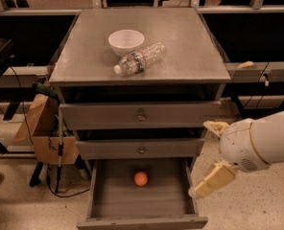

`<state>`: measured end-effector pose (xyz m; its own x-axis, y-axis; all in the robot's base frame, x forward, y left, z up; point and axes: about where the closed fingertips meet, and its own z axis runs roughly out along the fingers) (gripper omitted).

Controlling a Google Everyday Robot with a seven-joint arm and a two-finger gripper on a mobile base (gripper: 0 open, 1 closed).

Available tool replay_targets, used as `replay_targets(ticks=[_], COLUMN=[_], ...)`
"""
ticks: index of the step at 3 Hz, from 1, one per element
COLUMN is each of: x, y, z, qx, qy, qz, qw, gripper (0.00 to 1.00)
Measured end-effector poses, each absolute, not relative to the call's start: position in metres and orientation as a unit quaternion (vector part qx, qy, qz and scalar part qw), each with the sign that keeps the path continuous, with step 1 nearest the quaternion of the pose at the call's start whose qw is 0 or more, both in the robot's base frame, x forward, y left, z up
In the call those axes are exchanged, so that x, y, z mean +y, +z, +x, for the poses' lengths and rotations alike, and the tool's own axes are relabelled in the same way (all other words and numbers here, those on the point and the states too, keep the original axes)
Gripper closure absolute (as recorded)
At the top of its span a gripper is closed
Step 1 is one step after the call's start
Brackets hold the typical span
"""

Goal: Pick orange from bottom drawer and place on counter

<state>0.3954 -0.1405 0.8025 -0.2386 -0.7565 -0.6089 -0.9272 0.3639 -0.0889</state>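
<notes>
The orange (141,178) lies alone near the back middle of the bottom drawer (141,220), which is pulled out. The counter (190,56) is the grey top of the cabinet. My gripper (201,159) hangs at the right of the cabinet, beside the drawer's right wall and above floor level. Its two tan fingers (213,180) are spread wide apart and hold nothing. It is right of the orange and apart from it.
A white bowl (126,41) and a plastic water bottle (141,58) lying on its side sit on the counter's left middle. The two upper knobbed drawers (141,115) are shut. A cardboard bag (41,128) and cables stand left of the cabinet.
</notes>
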Motion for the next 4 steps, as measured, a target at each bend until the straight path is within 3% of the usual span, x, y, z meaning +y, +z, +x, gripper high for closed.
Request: replay_targets(ticks=[1, 3, 4], x=[-0.139, -0.184, -0.179], y=[0.735, 0.569, 0.553], z=[0.425, 0.474, 0.470], qx=[0.766, 0.807, 0.809], qy=[0.182, 0.199, 0.214], qz=[-0.522, -0.443, -0.437], qw=[0.330, 0.337, 0.331], gripper=[0.00, 0.00, 0.00])
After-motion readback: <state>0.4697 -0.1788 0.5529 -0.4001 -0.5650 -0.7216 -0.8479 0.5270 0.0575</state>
